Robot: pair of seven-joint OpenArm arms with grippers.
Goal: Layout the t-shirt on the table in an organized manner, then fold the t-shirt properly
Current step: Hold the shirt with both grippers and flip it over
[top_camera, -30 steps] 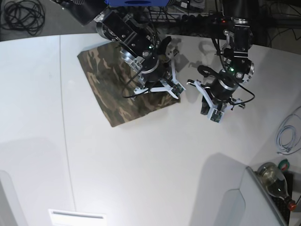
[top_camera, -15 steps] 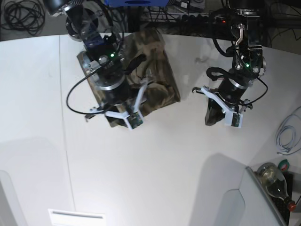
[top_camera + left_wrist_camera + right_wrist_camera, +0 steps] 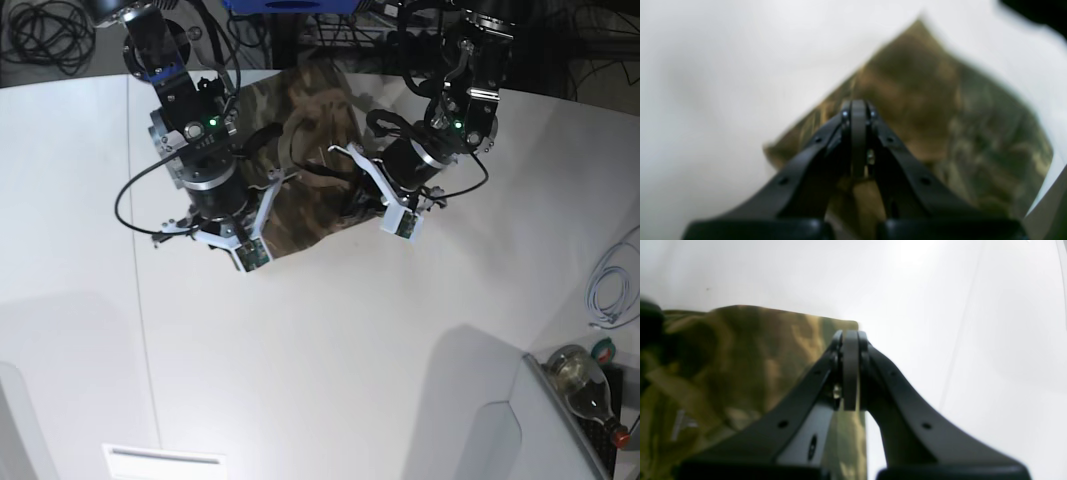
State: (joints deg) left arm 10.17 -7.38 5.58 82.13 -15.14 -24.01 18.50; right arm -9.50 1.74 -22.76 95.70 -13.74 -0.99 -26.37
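Presently catalogued: one camouflage t-shirt [image 3: 310,160], loosely folded and still spread wide, lying on the white desk [image 3: 330,350] toward its far edge, between both arms. Left hand [image 3: 858,140]: clenched, tips together over the shirt's near corner; whether cloth is pinched cannot be told. Right hand [image 3: 850,370]: clenched at the opposite corner edge, apparently empty. The left sits low, the right hangs higher, likely to press or square the fold.

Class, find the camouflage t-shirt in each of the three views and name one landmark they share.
Base: t-shirt top centre, between both arms.
Left wrist: fills centre and right, behind the closed fingers.
Right wrist: left half, its corner by the fingertips.
Shared landmark: the white table.
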